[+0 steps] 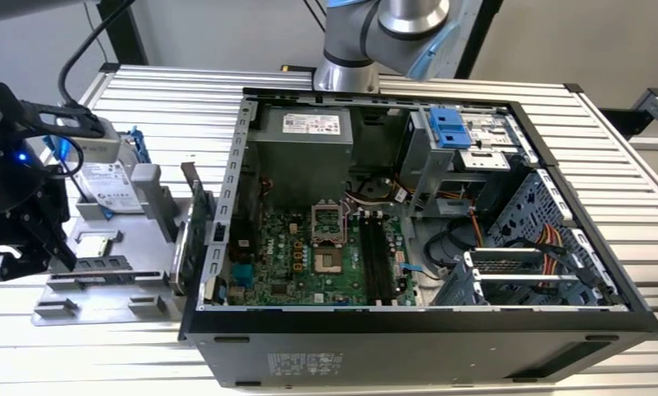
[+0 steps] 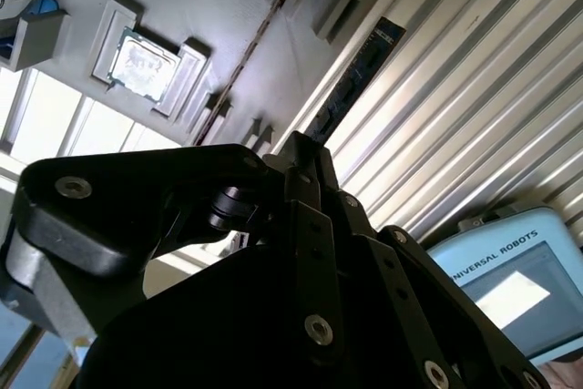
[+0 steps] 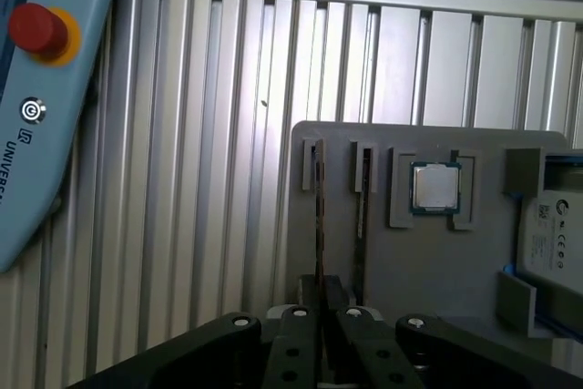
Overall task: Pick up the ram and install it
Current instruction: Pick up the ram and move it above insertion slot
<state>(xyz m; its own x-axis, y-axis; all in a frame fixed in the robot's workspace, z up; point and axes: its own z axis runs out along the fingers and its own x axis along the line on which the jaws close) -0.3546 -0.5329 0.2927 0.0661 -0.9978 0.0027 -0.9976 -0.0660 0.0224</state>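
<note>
One ram stick stands on edge in the slots of a grey parts tray (image 3: pixel 428 271); another is held in my gripper, raised out of its slots. In the first wrist view the held ram (image 3: pixel 319 211) runs straight into my gripper (image 3: pixel 325 316), whose black links sit over its near end. The other stick (image 3: pixel 365 198) stands beside it. In the second wrist view the ram (image 2: pixel 353 79) shows as a dark strip beyond my gripper (image 2: pixel 299 148). My gripper (image 1: pixel 52 247) hangs low at the tray's (image 1: pixel 98 301) left end in the exterior view. The motherboard's black slots (image 1: pixel 378 256) lie inside the open computer case (image 1: pixel 417 326).
A processor chip (image 3: pixel 434 187) and a silver hard drive (image 3: pixel 556 225) sit in the same tray. A blue teach pendant with a red stop button (image 3: pixel 36 29) lies on the ribbed aluminium table (image 3: pixel 200 134). A green card (image 1: pixel 195 216) stands between the tray and the case.
</note>
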